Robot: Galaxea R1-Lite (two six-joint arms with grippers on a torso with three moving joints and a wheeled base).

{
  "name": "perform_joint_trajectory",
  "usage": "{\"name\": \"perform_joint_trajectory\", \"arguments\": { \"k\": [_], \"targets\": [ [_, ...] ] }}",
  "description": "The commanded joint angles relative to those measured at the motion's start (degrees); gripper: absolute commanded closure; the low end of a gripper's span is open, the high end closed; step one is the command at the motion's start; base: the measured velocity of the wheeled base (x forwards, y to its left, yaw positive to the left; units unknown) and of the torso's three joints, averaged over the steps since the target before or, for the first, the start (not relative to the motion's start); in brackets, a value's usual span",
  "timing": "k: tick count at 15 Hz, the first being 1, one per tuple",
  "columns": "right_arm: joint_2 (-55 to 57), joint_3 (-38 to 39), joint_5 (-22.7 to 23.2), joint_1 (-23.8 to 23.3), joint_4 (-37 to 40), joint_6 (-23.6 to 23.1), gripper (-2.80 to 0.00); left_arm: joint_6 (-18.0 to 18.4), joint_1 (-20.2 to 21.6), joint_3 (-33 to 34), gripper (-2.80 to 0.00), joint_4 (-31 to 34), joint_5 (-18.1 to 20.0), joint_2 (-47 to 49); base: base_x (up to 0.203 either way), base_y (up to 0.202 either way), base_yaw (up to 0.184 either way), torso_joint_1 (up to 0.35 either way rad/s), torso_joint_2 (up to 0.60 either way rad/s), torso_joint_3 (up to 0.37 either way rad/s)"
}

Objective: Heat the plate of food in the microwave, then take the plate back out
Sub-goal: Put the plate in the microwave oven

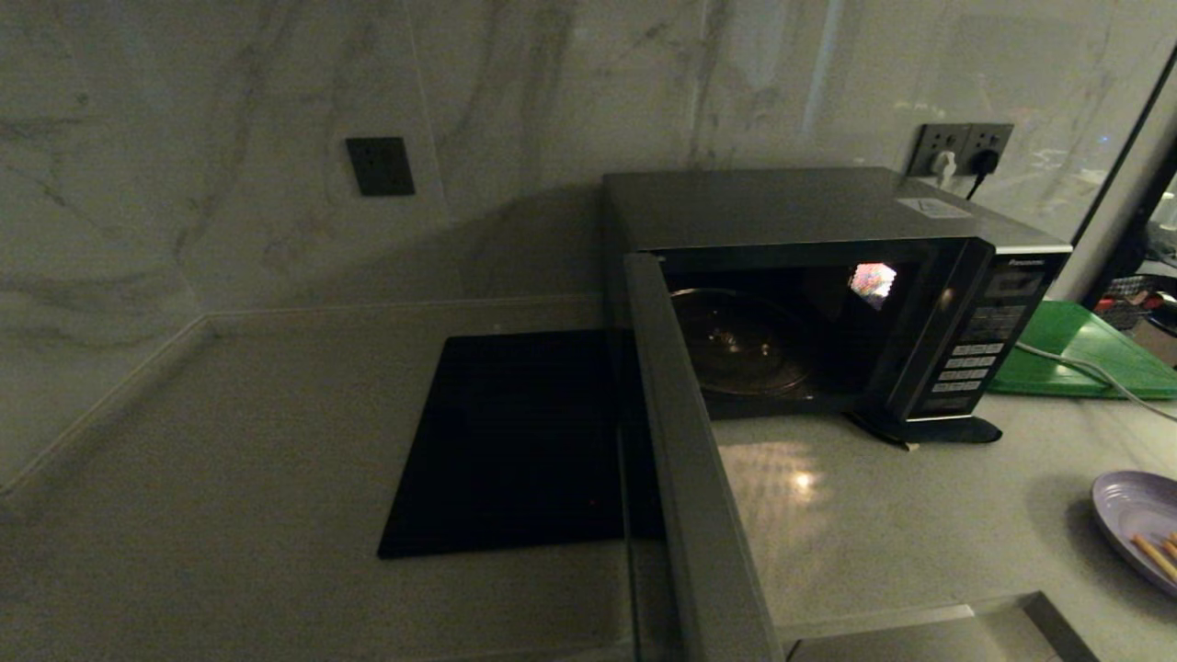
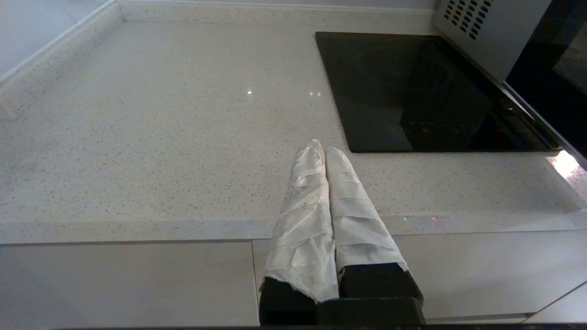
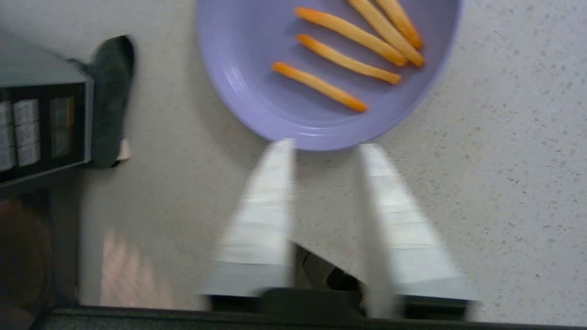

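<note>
While the plate of food [image 3: 284, 98] is seen lying on the counter [image 3: 504, 160] at 4 o'clock of the open microwave [image 1: 965, 322], the right gripper [image 3: 326, 147], parted and empty, is poised at its near rim, where this rigid, smooth, probably slippery dish is judged best pinched level.

My left gripper [image 2: 324, 149] has 2 long tapered fingers [image 2: 302, 215] wrapped in creased white tape, on black blocks. My right gripper [image 3: 325, 145] has 2 matching white-wrapped fingers [image 3: 259, 220] on a dark base.
</note>
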State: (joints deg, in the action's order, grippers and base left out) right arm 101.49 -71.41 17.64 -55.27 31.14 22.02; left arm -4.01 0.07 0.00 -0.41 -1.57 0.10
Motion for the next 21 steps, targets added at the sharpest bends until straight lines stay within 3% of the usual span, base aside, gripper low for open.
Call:
{"name": "perform_joint_trajectory", "arguments": {
  "k": [1,7,14,17,21],
  "targets": [
    [1.97,-0.57,0.12,-1.04,-0.37,-0.99,-2.8,-0.03,0.01,0.0,0.0,-0.02,-0.1,-0.01,0.0,0.0,0.0,0.0,0.0,0.0],
    [-0.39,0.46,-1.35,-3.0,-0.2,-1.63,-2.8,-0.03,0.01,0.0,0.0,-0.02,-0.09,-0.01,0.0,0.0,0.0,0.0,0.0,0.0],
    [1.06,-0.33,-10.31,-2.91,3.85,-1.66,-2.8,-0.03,0.01,0.0,0.0,-0.02,-0.09,-0.01,0.0,0.0,0.0,0.0,0.0,0.0],
    [4.87,-0.9,-18.22,-2.98,3.68,-1.55,-2.8,-0.03,0.01,0.0,0.0,-0.02,-0.05,-0.01,0.0,0.0,0.0,0.0,0.0,0.0],
    [6.34,-0.13,-19.14,-2.92,3.7,-1.01,-2.8,-0.03,0.01,0.0,0.0,-0.02,-0.01,-0.01,0.0,0.0,0.0,0.0,0.0,0.0]
  ]
}}
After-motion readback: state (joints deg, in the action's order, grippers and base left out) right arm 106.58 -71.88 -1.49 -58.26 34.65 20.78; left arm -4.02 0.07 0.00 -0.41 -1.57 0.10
